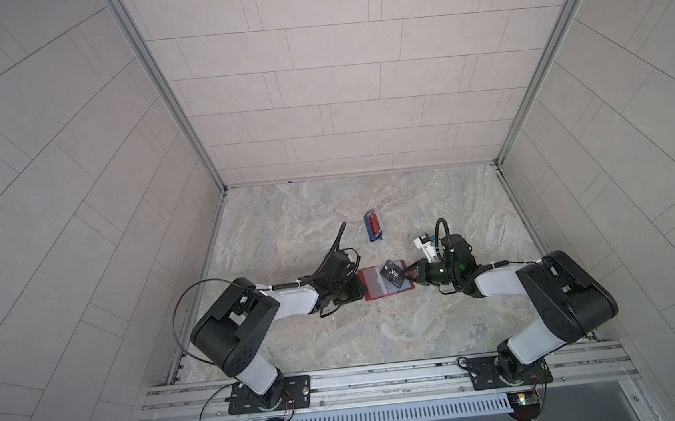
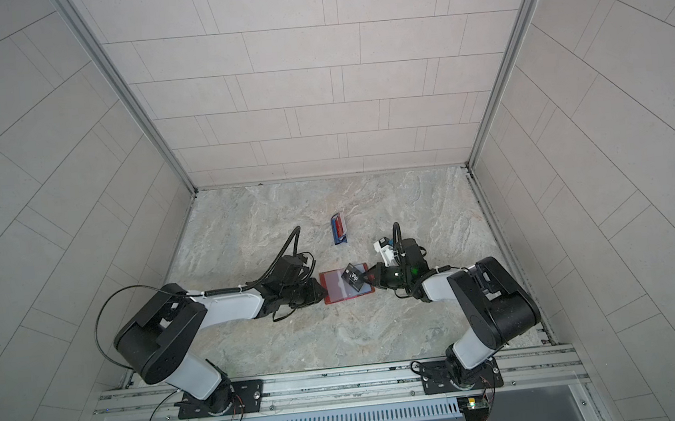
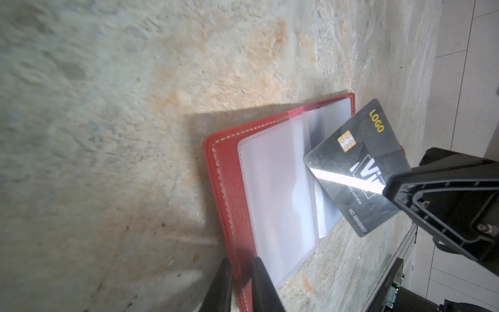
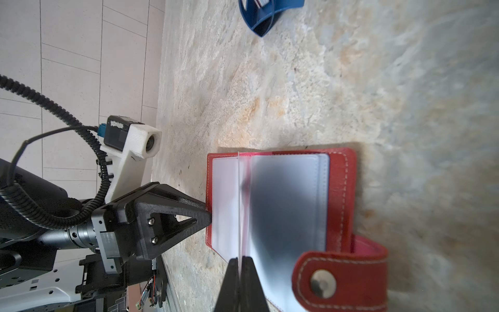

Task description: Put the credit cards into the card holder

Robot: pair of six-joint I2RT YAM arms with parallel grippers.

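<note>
The red card holder (image 1: 372, 289) (image 2: 334, 293) lies open on the marble table, its clear sleeves (image 3: 278, 189) facing up. My left gripper (image 3: 243, 281) (image 1: 360, 290) is slightly open at the edge of the holder's left cover. My right gripper (image 4: 239, 270) (image 1: 410, 274) is shut on the black "VIP" credit card (image 3: 359, 167) (image 1: 392, 274). The card hangs tilted over the holder's right half, with a corner down at the sleeves. In the right wrist view it shows edge-on (image 4: 239, 202). A red credit card (image 1: 376, 223) (image 2: 341, 224) stands in the blue stand. A pale lavender-blue rectangle (image 3: 328, 218) shows under the sleeves.
The small blue stand (image 1: 372, 233) (image 4: 266, 20) sits on the table behind the holder. The holder's snap tab (image 4: 340, 278) sticks out on the right arm's side. Tiled walls close in the table at the back and on both sides.
</note>
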